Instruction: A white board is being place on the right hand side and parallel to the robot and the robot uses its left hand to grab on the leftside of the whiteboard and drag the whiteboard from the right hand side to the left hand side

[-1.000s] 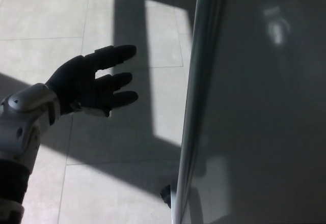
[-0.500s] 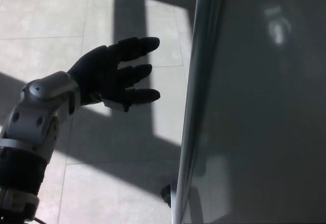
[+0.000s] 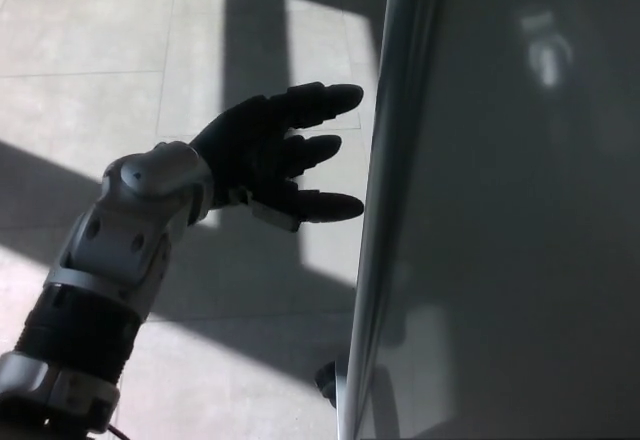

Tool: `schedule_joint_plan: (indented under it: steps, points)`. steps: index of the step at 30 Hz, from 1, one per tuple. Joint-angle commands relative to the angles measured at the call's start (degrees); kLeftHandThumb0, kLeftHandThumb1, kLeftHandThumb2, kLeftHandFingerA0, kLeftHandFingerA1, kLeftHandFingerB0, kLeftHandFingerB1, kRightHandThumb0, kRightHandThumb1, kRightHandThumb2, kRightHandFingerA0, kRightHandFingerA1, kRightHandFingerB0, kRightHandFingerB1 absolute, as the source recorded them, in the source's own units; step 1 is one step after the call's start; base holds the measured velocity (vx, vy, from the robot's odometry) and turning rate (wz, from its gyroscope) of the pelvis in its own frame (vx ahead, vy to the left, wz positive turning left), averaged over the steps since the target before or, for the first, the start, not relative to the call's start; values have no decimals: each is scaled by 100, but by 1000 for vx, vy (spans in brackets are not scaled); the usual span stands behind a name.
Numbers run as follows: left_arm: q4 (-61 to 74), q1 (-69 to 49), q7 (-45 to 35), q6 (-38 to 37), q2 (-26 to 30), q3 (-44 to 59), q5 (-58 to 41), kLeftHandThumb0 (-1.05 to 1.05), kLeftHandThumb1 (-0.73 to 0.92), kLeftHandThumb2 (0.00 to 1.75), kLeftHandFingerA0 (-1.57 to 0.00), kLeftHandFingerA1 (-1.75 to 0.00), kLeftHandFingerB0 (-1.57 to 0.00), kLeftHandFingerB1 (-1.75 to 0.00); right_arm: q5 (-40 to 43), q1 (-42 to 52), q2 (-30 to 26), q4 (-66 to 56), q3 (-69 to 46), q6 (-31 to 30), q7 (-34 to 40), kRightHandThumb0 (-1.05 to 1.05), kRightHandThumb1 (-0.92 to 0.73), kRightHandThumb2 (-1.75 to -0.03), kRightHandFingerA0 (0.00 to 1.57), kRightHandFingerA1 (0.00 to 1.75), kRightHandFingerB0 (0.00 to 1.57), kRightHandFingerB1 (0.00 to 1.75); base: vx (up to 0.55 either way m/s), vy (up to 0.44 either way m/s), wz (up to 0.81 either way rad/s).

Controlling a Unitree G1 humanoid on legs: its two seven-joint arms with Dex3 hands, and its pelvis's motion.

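Left hand [image 3: 275,155]: open, fingers [image 3: 325,100] spread and extended toward the whiteboard's edge, holding nothing; fingertips just beside the frame, contact not discernible. Left forearm [image 3: 110,280]: rises from lower left, angled up and rightward. Whiteboard [image 3: 510,220]: upright, filling the picture's right half, metal left edge [image 3: 385,180] facing the hand. Tiled floor [image 3: 90,40]: sunlit, shadow-barred.

Left hand [image 3: 272,150]: black, fingers included. Forearm [image 3: 110,270]: silver-grey shell at the wrist, a black band below it, then a further silver ring. Whiteboard [image 3: 520,220]: surface reads as dull grey in shade, with a pale blurred reflection near the top; its frame edge [image 3: 385,190] is light metallic grey. Floor [image 3: 90,50]: pale beige-grey tiles with thin darker grout lines, crossed by dark shadow bands and bright sunlit patches.
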State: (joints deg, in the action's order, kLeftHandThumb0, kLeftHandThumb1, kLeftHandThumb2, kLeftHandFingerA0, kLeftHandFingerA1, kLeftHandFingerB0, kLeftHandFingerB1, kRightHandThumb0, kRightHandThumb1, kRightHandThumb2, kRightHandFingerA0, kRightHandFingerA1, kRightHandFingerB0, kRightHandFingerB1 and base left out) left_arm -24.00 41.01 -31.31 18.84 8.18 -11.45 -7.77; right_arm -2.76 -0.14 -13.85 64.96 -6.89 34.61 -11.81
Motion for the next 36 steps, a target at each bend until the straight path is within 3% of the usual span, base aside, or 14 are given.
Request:
schedule_joint_plan:
  steps: [1,5,6,8,9,10,13,20,27,31,33,34,35,36]
  points:
    - [-6,170,85,71,-129,-60,179,-37,29,68,0,-22,0,-21,-74,22,-92,-10,76,41,120,-57,-75,-79,70,121,29,73,0,0,0]
    - [-105,239,6,309,-307,117,-48,-31,36,50,0,-20,0,-22,-39,37,-71,-36,83,-39,154,-57,-74,-77,70,122,34,74,0,0,0]
    - [-111,238,28,269,-325,91,12,-36,29,67,0,-20,0,-21,1,35,-65,-20,66,-34,104,-59,-75,-76,67,123,33,76,0,0,0]
    - [-164,237,44,118,-355,46,109,-36,29,67,0,-20,0,-20,77,29,-49,-1,26,-37,14,-59,-75,-77,69,122,34,75,0,0,0]
    - [-205,252,31,98,-379,60,103,-34,33,54,0,-19,0,-17,47,35,-63,-16,40,0,55,-60,-75,-77,69,122,34,76,0,0,0]
    - [-249,261,5,72,-402,77,83,-36,29,65,0,-16,0,-15,15,40,-74,-32,59,-7,92,-59,-75,-77,67,121,34,75,0,0,0]
    - [-320,325,-43,97,-434,105,52,-37,36,58,0,-19,0,-13,-74,6,-98,-38,127,-2,156,-60,-77,-77,68,122,33,74,0,0,0]
    - [-371,468,208,5,-609,-207,418,-43,31,72,-1,-34,0,-22,32,39,-36,-41,97,-20,84,-61,-76,-74,68,121,37,76,0,0,0]
    - [-843,708,290,-120,-926,-204,448,-39,28,72,-2,-42,0,-26,86,35,-42,-34,80,27,-49,-62,-77,-77,64,123,35,77,0,0,0]
    - [-1000,799,196,-175,-1053,-265,467,-45,35,51,-15,-33,-1,-24,109,16,-39,-67,70,-36,-68,-59,-77,-76,67,123,36,76,0,0,0]
    - [-1063,822,143,-247,-1078,-291,481,-46,31,63,-11,-40,-6,-19,62,25,-54,-83,99,27,-23,-60,-77,-77,68,123,36,76,0,0,0]
    - [-1058,817,121,-238,-1105,-328,489,-43,36,51,-19,-34,-3,-24,62,11,-53,-49,97,56,-20,-62,-76,-75,69,122,38,79,0,0,0]
    - [-1047,800,106,-251,-1117,-348,490,-26,15,75,-1,-48,0,-49,58,7,-55,-40,99,66,-13,-63,-76,-74,68,122,39,79,0,0,0]
    - [-1041,783,99,-278,-1119,-355,488,-26,15,75,-1,-48,0,-49,51,10,-59,-48,103,67,-4,-63,-76,-74,68,122,39,79,0,0,0]
